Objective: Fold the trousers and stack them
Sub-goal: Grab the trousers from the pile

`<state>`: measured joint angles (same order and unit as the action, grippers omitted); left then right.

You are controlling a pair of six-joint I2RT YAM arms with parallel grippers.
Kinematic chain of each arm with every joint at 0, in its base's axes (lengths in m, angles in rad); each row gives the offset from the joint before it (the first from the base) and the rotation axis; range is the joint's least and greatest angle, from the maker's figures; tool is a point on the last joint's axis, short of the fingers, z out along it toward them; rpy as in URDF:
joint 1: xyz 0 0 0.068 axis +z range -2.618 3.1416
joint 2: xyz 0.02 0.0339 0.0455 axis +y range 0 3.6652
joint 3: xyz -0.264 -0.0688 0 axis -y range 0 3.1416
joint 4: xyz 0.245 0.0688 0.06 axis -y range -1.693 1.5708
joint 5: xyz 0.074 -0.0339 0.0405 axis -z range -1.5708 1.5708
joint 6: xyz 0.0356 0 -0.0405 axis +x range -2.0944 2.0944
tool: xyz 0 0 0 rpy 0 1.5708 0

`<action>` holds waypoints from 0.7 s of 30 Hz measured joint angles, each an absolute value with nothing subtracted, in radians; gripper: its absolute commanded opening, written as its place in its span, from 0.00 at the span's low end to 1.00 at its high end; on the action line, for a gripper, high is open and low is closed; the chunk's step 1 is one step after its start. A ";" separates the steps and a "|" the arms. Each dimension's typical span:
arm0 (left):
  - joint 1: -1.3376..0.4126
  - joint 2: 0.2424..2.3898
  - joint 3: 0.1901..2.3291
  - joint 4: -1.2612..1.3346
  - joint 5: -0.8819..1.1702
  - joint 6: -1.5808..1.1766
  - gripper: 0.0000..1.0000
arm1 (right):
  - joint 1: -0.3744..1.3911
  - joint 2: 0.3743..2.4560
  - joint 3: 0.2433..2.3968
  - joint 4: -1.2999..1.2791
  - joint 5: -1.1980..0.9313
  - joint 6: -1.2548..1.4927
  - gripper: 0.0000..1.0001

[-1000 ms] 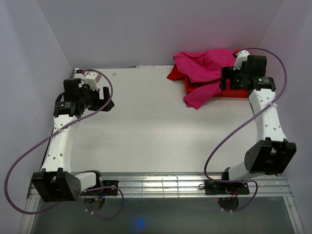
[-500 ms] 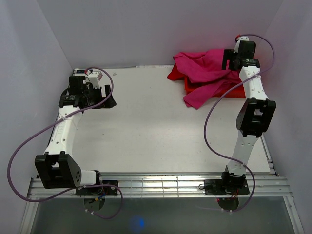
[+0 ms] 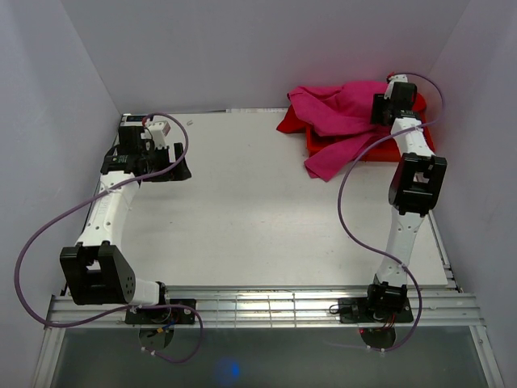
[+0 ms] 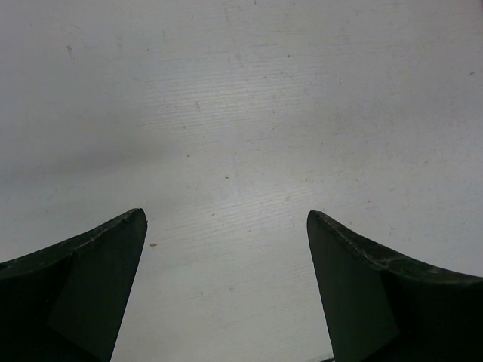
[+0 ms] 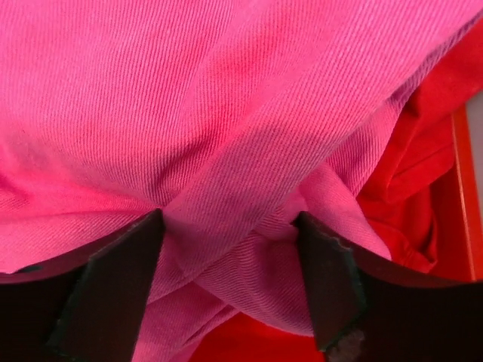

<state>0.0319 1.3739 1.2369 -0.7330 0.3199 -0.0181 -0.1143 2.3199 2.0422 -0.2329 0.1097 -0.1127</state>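
Trousers (image 3: 339, 121) sprawled over a red garment (image 5: 407, 173) in the tray (image 5: 460, 226). Only your wrist view showed the right gripper (image 5: 226, 226) spread astride a fold. Your left gripper (image 4: 226, 226) gaped empty over the table (image 4: 241, 113).

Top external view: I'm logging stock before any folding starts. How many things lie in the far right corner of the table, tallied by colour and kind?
Magenta-pink trousers: 1
Red garment: at least 1; the trousers cover most of it, so there may be more
Red tray: 1
Total: at least 3
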 measured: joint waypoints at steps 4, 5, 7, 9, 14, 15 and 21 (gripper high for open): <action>0.032 1.386 1.237 -0.746 0.312 -0.016 0.98 | -0.125 2.316 2.063 -0.235 0.031 -0.104 0.12; 0.032 1.386 1.237 -0.748 0.310 -0.016 0.98 | -0.125 2.312 2.072 -0.242 0.010 -0.096 0.08; 0.032 1.386 1.240 -0.748 0.308 -0.015 0.98 | -0.126 2.299 2.100 -0.277 -0.036 -0.072 0.08; 0.032 1.386 1.244 -0.749 0.308 -0.015 0.98 | -0.126 2.269 2.112 -0.307 -0.079 -0.043 0.08; 0.032 1.380 1.275 -0.749 0.311 -0.015 0.98 | -0.122 2.084 2.084 -0.347 -0.202 0.053 0.08; 0.032 1.375 1.280 -0.748 0.311 -0.015 0.98 | -0.119 2.033 2.071 -0.352 -0.221 0.073 0.08; 0.032 1.330 1.285 -0.748 0.318 -0.015 0.98 | -0.111 1.790 2.064 -0.342 -0.381 0.188 0.08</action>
